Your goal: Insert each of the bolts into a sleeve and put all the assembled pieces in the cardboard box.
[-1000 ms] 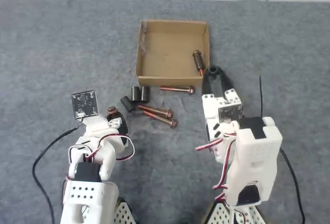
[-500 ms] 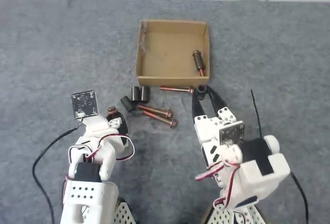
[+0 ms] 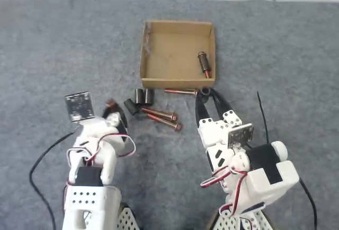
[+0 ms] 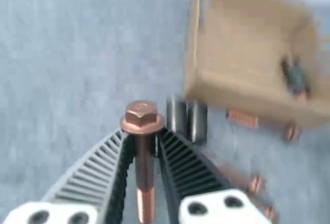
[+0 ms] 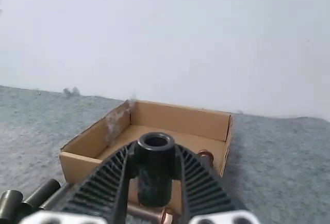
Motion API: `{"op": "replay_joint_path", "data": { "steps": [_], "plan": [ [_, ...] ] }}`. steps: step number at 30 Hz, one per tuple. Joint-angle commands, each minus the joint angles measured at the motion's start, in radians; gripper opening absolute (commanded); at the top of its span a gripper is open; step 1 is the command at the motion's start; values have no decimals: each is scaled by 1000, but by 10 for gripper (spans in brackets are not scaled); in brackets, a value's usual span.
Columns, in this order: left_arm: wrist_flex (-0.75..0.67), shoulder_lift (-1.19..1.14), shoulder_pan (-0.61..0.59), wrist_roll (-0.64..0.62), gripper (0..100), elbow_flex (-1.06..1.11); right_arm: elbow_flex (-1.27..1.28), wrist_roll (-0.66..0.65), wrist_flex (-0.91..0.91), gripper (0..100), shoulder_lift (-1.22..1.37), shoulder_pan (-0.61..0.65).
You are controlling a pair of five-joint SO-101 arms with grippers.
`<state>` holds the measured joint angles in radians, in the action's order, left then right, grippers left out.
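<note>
Left gripper (image 4: 142, 137) is clamping a copper bolt (image 4: 141, 117); right gripper (image 5: 153, 155) is clamping a black sleeve (image 5: 154, 175), cardboard box (image 5: 178, 118) sitting just beyond it

We have two white arms side by side, both bent forward. Our left arm (image 3: 90, 171) sits lower and closer to its base. The left gripper (image 3: 112, 109) points ahead and slightly toward the other arm. Its ribbed black fingers (image 4: 108, 157) are closed around the shank of a copper bolt (image 4: 140, 123), with the hex head just past the fingertips. Our right arm (image 3: 254, 177) leans toward the left one. The right gripper (image 3: 205, 93) is stretched farther forward than the left gripper and clamps a black sleeve (image 5: 153, 170) between its fingertips, the sleeve's open end facing up. Each wrist carries a small camera board (image 3: 79, 106).
</note>
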<state>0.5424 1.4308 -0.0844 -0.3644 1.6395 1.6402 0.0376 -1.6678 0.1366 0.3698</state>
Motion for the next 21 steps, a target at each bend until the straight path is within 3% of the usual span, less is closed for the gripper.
{"op": "replay_joint_path", "data": {
  "steps": [1,9,17,21],
  "plan": [
    [-224,28,-5,5,12,-18,32,18,10,6,-44,10],
    [-496,20,238,34,12,-64,32,18,12,6,-44,2],
    [-299,17,388,81,12,-320,32,20,53,6,-44,10],
    [-279,-87,427,81,12,-417,32,20,59,6,-44,21]
  ]
}}
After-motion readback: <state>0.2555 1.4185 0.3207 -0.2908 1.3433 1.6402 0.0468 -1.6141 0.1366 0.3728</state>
